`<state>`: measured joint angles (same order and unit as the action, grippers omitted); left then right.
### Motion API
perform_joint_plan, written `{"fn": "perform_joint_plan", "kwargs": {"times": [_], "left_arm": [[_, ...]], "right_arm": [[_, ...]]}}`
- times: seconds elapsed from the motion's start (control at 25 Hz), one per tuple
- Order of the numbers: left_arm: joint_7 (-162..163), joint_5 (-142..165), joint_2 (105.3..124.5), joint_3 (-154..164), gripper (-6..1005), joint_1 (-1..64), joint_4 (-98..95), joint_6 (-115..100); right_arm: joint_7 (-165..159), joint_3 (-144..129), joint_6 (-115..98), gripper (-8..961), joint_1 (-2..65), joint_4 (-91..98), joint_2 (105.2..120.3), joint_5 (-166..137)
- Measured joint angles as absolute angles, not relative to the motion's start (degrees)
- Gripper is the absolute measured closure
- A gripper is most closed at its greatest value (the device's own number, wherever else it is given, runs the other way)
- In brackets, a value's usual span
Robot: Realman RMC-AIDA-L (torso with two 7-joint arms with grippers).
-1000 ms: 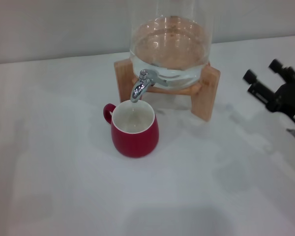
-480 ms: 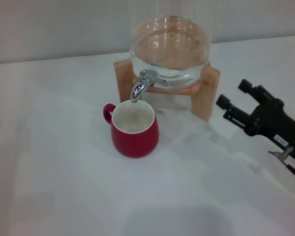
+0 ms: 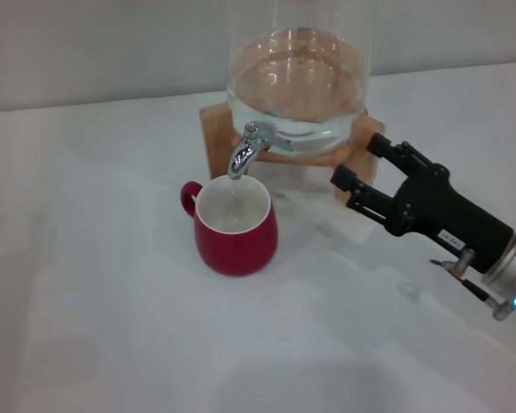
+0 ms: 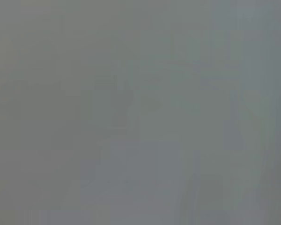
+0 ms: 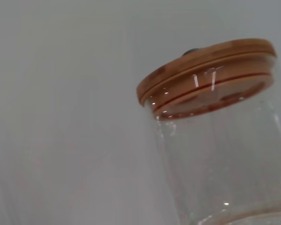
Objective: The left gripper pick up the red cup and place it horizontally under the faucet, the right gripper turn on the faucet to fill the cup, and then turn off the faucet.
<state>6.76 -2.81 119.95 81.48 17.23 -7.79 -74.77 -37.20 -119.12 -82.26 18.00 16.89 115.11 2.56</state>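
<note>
The red cup (image 3: 236, 227) stands upright on the white table, directly under the chrome faucet (image 3: 248, 149) of the glass dispenser (image 3: 297, 77). Its white inside faces up and its handle points left. My right gripper (image 3: 358, 163) comes in from the right with its two black fingers open, the tips beside the wooden stand's right leg and still apart from the faucet. The left gripper is out of view; the left wrist view shows only plain grey. In the right wrist view the glass dispenser (image 5: 225, 150) and its wooden lid (image 5: 206, 70) appear.
The dispenser rests on a wooden stand (image 3: 361, 163) at the table's far middle. White table (image 3: 112, 327) spreads to the left and front of the cup.
My right gripper has moved left from the table's right edge toward the dispenser stand. The cup and faucet have not moved.
</note>
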Motion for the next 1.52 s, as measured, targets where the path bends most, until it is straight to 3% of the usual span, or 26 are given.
{"fn": "perform_joint_plan", "kwargs": {"times": [1.52], "left_arm": [[6.8, -2.7, 119.92, 81.6, 366, 18.9, -6.3, -74.7]], "right_arm": [[-37.9, -125.0, -74.8, 81, 23.6, 22.9, 115.49, 2.5]]}}
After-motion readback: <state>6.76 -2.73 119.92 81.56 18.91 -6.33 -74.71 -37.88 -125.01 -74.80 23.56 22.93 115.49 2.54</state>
